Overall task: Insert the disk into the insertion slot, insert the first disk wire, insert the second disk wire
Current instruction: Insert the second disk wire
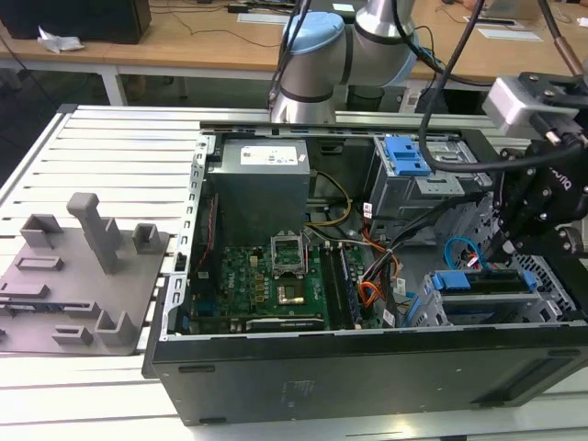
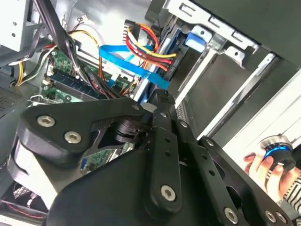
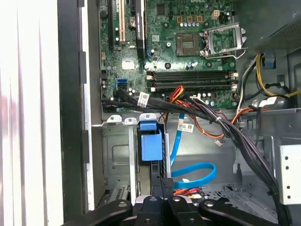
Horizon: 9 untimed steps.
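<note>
The disk (image 1: 487, 281), in its blue carrier, sits inside the insertion slot (image 1: 551, 289), a grey cage at the exterior view's right end of the open case. My gripper (image 1: 499, 250) hangs just behind it. In the second wrist view my gripper (image 2: 161, 95) has its black fingers closed together at the end of the second disk wire (image 2: 126, 60), a light-blue cable that meets the fingertips. The first disk wire (image 2: 148, 49), red and orange, runs to a dark plug at the disk's back edge. In the first wrist view the light-blue loop (image 3: 198, 171) lies beside my gripper (image 3: 165, 183).
A taller grey bay with a blue latch (image 1: 405, 156) stands behind the cage. A thick black cable bundle (image 3: 211, 117) crosses above the motherboard (image 3: 188, 47). A grey fixture plate (image 1: 83, 276) lies outside the case. A person's hand (image 2: 263, 167) holds a knob beside the case.
</note>
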### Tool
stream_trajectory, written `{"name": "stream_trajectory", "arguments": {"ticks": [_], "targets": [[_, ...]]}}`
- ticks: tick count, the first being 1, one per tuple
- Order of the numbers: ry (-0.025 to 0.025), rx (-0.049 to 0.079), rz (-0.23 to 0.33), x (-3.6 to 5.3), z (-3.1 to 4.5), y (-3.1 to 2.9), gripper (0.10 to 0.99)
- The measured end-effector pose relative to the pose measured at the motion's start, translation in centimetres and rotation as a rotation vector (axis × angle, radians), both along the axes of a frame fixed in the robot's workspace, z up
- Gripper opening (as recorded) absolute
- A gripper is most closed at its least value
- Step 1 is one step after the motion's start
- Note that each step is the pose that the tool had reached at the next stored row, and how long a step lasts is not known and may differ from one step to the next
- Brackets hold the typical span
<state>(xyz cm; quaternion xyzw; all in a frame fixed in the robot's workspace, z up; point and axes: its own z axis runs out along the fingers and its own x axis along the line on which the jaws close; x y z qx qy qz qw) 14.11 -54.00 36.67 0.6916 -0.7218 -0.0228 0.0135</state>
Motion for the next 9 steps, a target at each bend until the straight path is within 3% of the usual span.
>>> {"name": "stream_trajectory", "arguments": {"ticks": [3, 9], "targets": [[-0.0029, 0.001, 0.000, -1.09, 0.00, 0.00, 0.106], [-0.0032, 0.001, 0.000, -1.24, 0.00, 0.00, 0.106]]}}
